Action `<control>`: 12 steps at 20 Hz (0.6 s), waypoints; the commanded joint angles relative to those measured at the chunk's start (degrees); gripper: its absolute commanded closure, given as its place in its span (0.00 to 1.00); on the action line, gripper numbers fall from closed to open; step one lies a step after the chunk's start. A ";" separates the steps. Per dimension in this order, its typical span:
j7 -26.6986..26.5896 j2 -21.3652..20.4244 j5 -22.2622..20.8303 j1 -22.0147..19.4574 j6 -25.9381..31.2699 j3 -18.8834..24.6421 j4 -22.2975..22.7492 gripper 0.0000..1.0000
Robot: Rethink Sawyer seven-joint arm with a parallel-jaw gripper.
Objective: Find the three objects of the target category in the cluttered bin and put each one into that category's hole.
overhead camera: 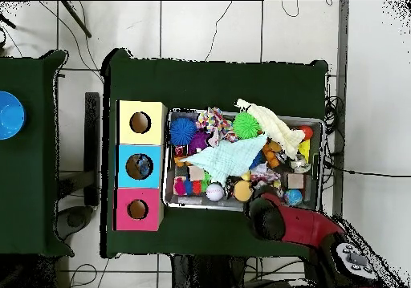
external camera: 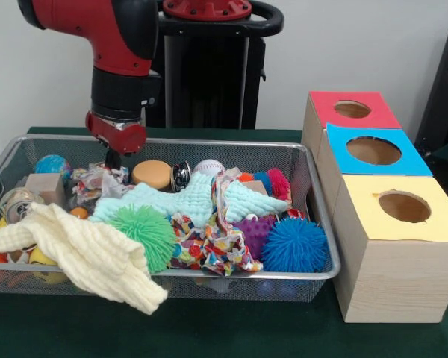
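Observation:
A wire bin [external camera: 322, 224] holds mixed clutter. In it lie a cream cloth [external camera: 89, 253], a mint cloth [external camera: 187, 200], a patterned cloth [external camera: 209, 242], a green spiky ball [external camera: 143, 231], a blue spiky ball [external camera: 294, 245] and a purple spiky ball [external camera: 254, 227]. At the back sit a wooden block [external camera: 45, 186], a blue globe ball [external camera: 52, 165], a tan disc [external camera: 152, 173] and a white ball [external camera: 208, 166]. My gripper [external camera: 113, 158] reaches down into the bin's back left, beside the tan disc, over crumpled patterned stuff. In the overhead view the arm [overhead camera: 266, 217] hides it.
Three wooden boxes stand right of the bin, each with a round hole: a red-topped box [external camera: 325, 112] at the back, a blue-topped box [external camera: 411, 156] in the middle and a yellow-topped box [external camera: 440, 224] nearest. Green cloth covers the table [external camera: 231, 328]. A blue bowl [overhead camera: 10, 115] sits on a separate table.

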 commanded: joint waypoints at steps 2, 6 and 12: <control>4.06 -5.31 3.92 2.91 4.17 2.03 -3.35 1.00; 3.10 -7.86 4.61 4.20 7.44 1.58 -3.74 1.00; 3.05 -9.82 6.07 6.32 9.72 0.16 -4.44 1.00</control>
